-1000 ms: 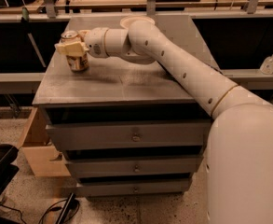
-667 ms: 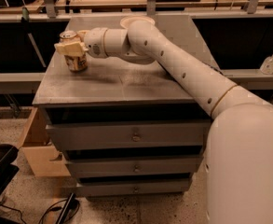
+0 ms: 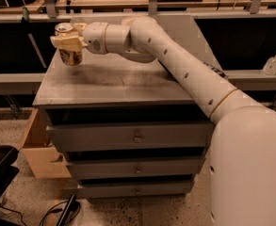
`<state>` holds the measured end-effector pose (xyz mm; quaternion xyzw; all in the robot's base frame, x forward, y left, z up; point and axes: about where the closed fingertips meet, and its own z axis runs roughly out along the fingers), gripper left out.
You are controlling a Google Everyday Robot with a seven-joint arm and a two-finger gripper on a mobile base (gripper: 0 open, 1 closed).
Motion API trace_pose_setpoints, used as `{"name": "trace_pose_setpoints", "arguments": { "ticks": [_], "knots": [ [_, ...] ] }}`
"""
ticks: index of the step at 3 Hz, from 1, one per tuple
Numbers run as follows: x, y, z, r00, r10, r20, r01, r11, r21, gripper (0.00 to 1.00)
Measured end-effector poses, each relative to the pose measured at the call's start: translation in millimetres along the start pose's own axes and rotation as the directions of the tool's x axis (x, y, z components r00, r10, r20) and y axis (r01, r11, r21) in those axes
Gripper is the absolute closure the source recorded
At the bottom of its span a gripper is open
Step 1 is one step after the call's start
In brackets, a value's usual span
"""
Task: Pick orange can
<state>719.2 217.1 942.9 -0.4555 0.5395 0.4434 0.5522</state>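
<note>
The orange can (image 3: pixel 71 55) is standing upright in the upper left of the frame, over the far left corner of the grey drawer cabinet's top (image 3: pixel 114 86). The gripper (image 3: pixel 68 42) is clasping it, fingers closed around its upper body. The white arm (image 3: pixel 184 74) is stretching in from the lower right. A clear pump bottle (image 3: pixel 272 64) is sitting at the right edge.

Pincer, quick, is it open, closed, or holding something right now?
Pincer: shut on the can, at the far left corner of the cabinet.
</note>
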Motion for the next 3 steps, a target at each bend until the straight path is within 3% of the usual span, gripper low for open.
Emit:
{"name": "trace_pose_setpoints", "arguments": {
  "ticks": [1, 2, 3],
  "knots": [
    [-49.3, 9.4, -10.9, 0.995, -0.064, 0.077, 0.068, 0.9969, -0.04, 1.0],
    [-127.4, 29.6, -46.6, 0.988, -0.14, 0.066, 0.144, 0.9872, -0.067, 1.0],
    [-127.4, 29.6, -46.6, 0.988, -0.14, 0.066, 0.144, 0.9872, -0.067, 1.0]
  ]
}}
